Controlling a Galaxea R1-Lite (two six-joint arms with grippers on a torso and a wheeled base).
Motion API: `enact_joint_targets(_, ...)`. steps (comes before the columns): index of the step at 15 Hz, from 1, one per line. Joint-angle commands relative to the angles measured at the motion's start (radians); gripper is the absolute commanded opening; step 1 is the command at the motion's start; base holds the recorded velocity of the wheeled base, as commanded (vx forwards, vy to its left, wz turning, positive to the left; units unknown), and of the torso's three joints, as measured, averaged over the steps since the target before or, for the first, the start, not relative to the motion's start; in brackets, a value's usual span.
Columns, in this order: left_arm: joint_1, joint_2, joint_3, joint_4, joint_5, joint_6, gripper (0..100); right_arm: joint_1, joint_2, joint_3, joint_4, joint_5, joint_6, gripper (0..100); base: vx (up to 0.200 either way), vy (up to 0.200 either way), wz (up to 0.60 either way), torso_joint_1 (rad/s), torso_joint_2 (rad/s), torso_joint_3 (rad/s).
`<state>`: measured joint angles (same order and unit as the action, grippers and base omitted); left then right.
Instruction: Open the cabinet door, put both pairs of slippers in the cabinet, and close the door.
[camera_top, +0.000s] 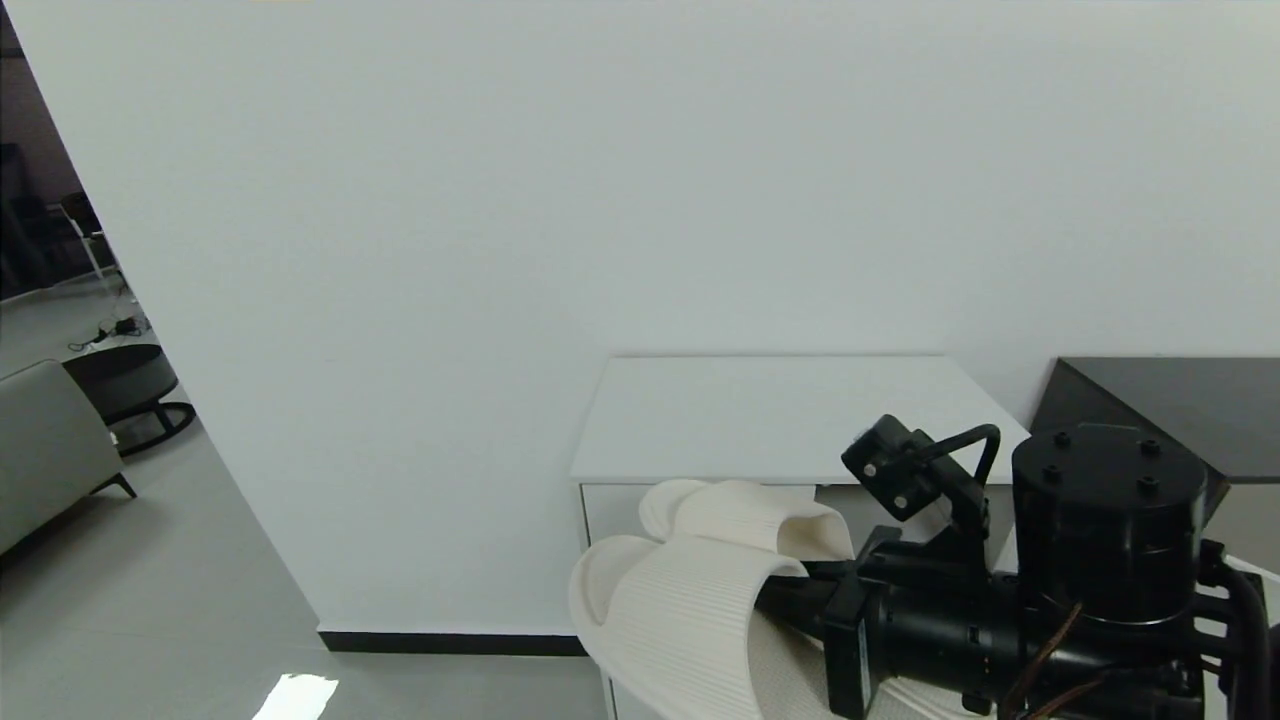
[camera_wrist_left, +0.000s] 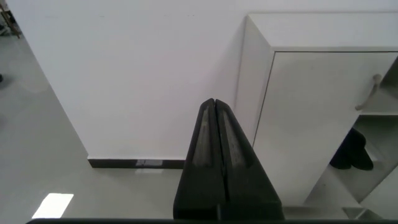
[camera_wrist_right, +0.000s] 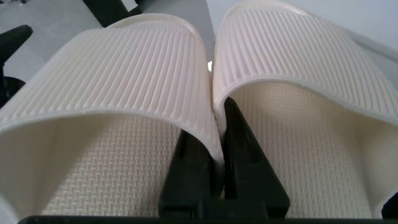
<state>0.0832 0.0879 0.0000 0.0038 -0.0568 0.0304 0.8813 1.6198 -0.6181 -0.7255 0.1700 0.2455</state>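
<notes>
1. Slippers (camera_top: 690, 590): one white ribbed pair is held in the air, in front of and a little below the top edge of the white cabinet (camera_top: 780, 420), toes pointing to the left.
2. The right hand (camera_wrist_right: 217, 168) is clenched on the pair, pinching the two inner side walls together so that the slippers sit side by side and touch.
3. The left hand (camera_wrist_left: 216, 143) is closed on nothing and points toward the cabinet's corner and the floor (camera_wrist_left: 56, 155).
4. Beside a white door panel (camera_wrist_left: 311, 124) with a handle (camera_wrist_left: 371, 92), open shelves show, with dark shoes (camera_wrist_left: 353, 152) on one of them.
5. The step in hand looks like carrying this pair to the cabinet. The opening seems done, though I cannot tell how far the door has swung.
6. The next move calls for lowering the pair and bringing it round to the open shelves, level, onto a bare shelf away from the dark shoes.
7. Edges to mind are the cabinet's top lip, the door panel's edge and the shelf fronts. A black tabletop (camera_top: 1170, 400) stands just beside the cabinet on the right, so the freer room lies over the floor to the left.
</notes>
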Motion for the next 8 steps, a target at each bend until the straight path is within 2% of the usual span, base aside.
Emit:
enact_joint_targets(1, 0.000, 0.001, 0.000, 0.001, 0.000, -0.001, 0, 0.001, -0.018, 0.011, 0.000, 0.003, 0.000, 0, -0.200, 0.000, 0.00, 0.007, 0.01, 0.007)
enact_joint_targets(3, 0.001, 0.001, 0.000, 0.001, 0.000, -0.001, 0, 0.001, -0.021, 0.023, 0.000, 0.014, -0.002, 0, -0.200, 0.000, 0.00, 0.002, 0.00, 0.000)
enact_joint_targets(5, 0.000, 0.001, 0.000, -0.001, 0.000, -0.001, 0, 0.001, -0.024, 0.049, -0.035, 0.039, -0.003, 0, 0.000, 0.000, 0.00, 0.000, 0.00, 0.000)
enact_joint_targets(8, 0.001, 0.001, 0.000, 0.001, 0.000, -0.004, 0, -0.004, -0.024, 0.138, -0.187, 0.141, -0.003, 0, 0.000, 0.000, 0.00, 0.000, 0.00, 0.000)
